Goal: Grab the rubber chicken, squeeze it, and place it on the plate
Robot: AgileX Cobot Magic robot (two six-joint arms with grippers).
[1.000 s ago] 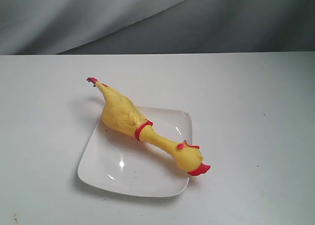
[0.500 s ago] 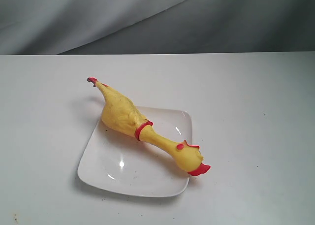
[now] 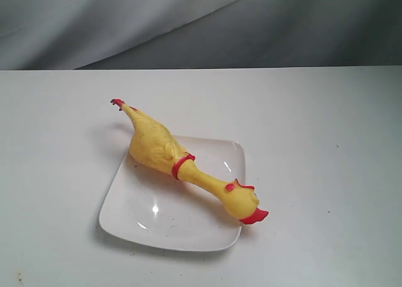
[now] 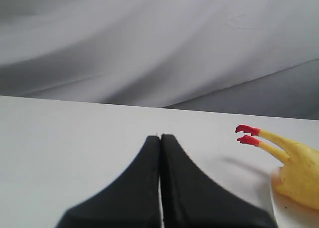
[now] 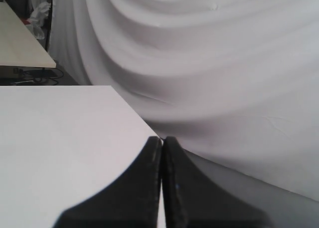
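- Exterior view: we are seeing the rubber chicken (image 3: pixel 154 142) lying slantwise across the plate (image 3: pixel 151 221). The plate is sitting toward the near edge of the bench (image 3: pixel 326 142), a little left of its middle. The red feet (image 3: pixel 117 102) are overhanging the plate toward the far left corner, and the head (image 3: pixel 242 202) toward the near right corner. Neither arm is showing here.
- Left wrist view: the left gripper (image 4: pixel 160 138) is hovering over bare bench with its jaws pressed together, gripping nothing. The red feet (image 4: pixel 247 134) and rump are showing off to one side, apart from it.
- Right wrist view: the right gripper (image 5: pixel 162 139) is likewise closed on nothing, pointing past a bench edge at the draped cloth (image 5: pixel 224 63). No chicken is in sight.
- Our judgement: with the toy already on the plate, we are not able to tell whether the work is finished or not begun. If a pick is coming, we are advising opening the left jaws first. They should take the thick body crosswise between the neck ring (image 3: pixel 182 164) and the legs, then lift level so the plate is not dragged.
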